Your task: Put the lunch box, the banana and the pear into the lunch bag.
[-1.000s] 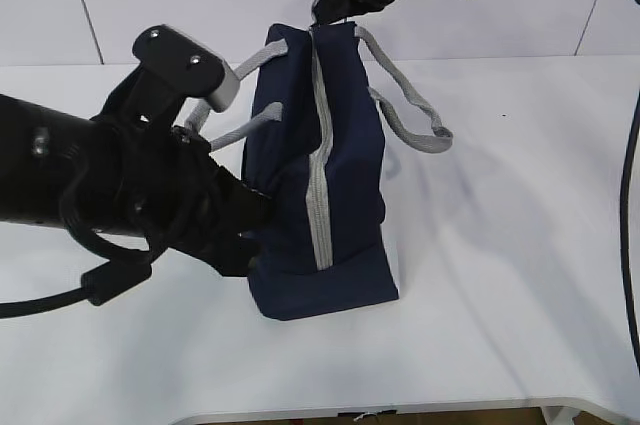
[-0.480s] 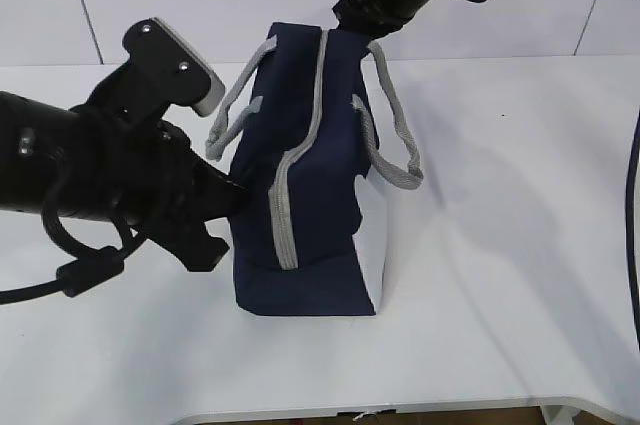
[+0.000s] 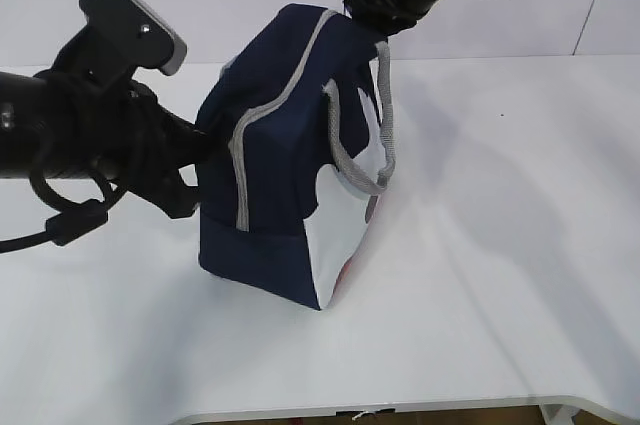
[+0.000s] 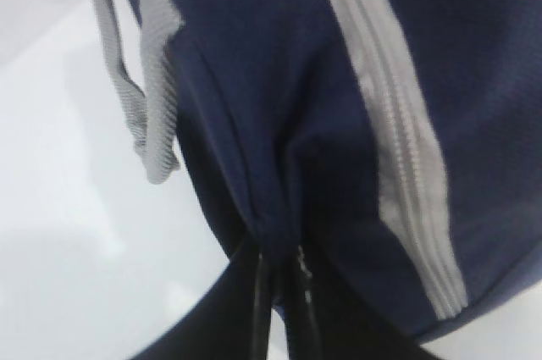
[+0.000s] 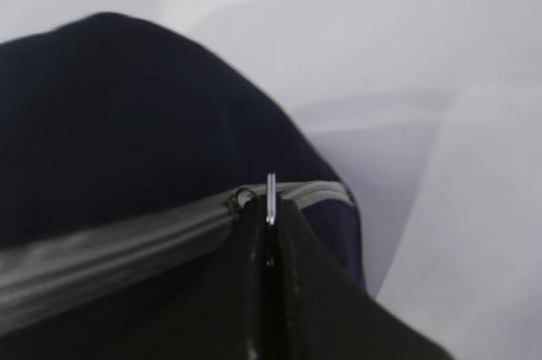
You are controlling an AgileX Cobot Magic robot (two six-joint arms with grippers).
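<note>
The navy lunch bag (image 3: pixel 275 185) stands tilted on the white table, its grey zipper (image 3: pixel 268 110) closed and its white side (image 3: pixel 345 215) facing front right. My left gripper (image 3: pixel 205 145) is shut on a fold of the bag's navy fabric (image 4: pixel 271 207) at its left side. My right gripper (image 3: pixel 368 17) is shut on the zipper's metal ring pull (image 5: pixel 270 197) at the bag's top far corner. The lunch box, the banana and the pear are out of view.
Grey webbing handles hang on the bag: one (image 3: pixel 370 135) over the white side, one (image 4: pixel 148 114) beside my left gripper. The white table (image 3: pixel 500 245) spreads around the bag, with its front edge (image 3: pixel 400 407) near the bottom.
The bag has turned and tilted, its white side swinging toward the front. My left arm rose and moved left with the fabric; my right gripper moved slightly right with the pull.
</note>
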